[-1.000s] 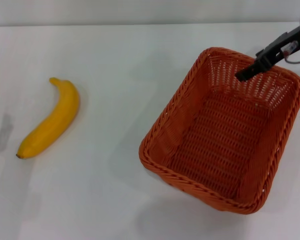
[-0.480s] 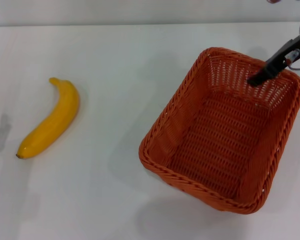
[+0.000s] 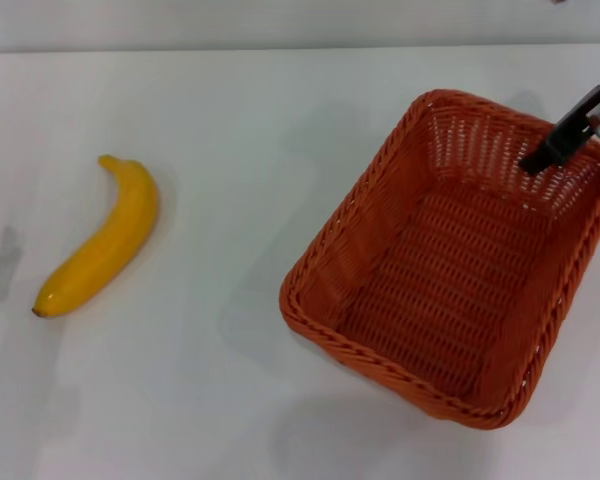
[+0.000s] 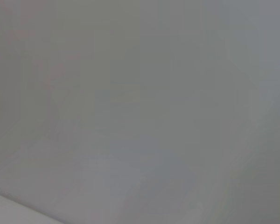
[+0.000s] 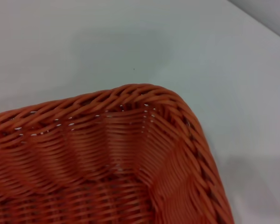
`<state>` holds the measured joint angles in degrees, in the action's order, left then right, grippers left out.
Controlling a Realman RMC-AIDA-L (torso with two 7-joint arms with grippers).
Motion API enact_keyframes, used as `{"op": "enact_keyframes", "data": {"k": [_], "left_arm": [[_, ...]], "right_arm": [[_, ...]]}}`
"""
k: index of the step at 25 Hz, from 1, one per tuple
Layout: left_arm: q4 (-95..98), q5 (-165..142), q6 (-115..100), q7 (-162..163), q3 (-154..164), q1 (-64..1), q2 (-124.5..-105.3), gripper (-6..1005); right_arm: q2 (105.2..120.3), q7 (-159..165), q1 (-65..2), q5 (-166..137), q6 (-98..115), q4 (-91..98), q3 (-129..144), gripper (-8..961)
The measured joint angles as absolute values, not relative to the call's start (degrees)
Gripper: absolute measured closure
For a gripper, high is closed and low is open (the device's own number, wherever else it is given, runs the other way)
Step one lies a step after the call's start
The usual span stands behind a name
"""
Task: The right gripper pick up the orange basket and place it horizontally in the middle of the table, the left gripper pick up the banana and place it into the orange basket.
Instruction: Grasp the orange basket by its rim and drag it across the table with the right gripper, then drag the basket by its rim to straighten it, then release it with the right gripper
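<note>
The orange basket [image 3: 352, 228] stands on the right half of the white table [image 3: 240, 110], its long side running away from me at a slant. My right gripper [image 3: 538, 158] reaches in from the right edge, its black finger tip low against the inside of the basket's far wall. The right wrist view looks down on one rounded corner of the basket [image 5: 130, 140] from close above. The banana [image 3: 105, 240] lies alone on the table at the left, stem toward the back. My left gripper does not show in any view.
The table's back edge meets a pale wall [image 3: 280, 25]. Bare tabletop [image 5: 84, 37] lies beyond the basket's corner. The left wrist view holds only a plain grey surface.
My right gripper has moved right and down toward the basket's far wall. The basket's far right corner has shifted slightly to the right. The banana has not moved.
</note>
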<state>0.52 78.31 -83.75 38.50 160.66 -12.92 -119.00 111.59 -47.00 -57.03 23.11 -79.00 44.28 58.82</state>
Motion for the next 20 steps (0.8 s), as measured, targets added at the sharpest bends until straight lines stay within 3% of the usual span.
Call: {"op": "enact_keyframes", "data": {"k": [6,12,20], "left_arm": [[0.5,79.0,-83.8,38.5,160.6,-12.9,-119.00,142],[0.4,79.1,-83.8,38.5,160.6,-13.3,-119.00,142],[0.3,79.1,-83.9,38.5,160.6,-14.0,-119.00,143]], "right_arm": [[109.57,-46.4,-58.3,23.3,-83.0,42.6,51.7,691],[105.98,-44.0,-59.2,24.3,-87.5,39.7,47.3,715],[102.36,-39.9,-59.3,25.6,-91.4,39.2,41.8,758]]}}
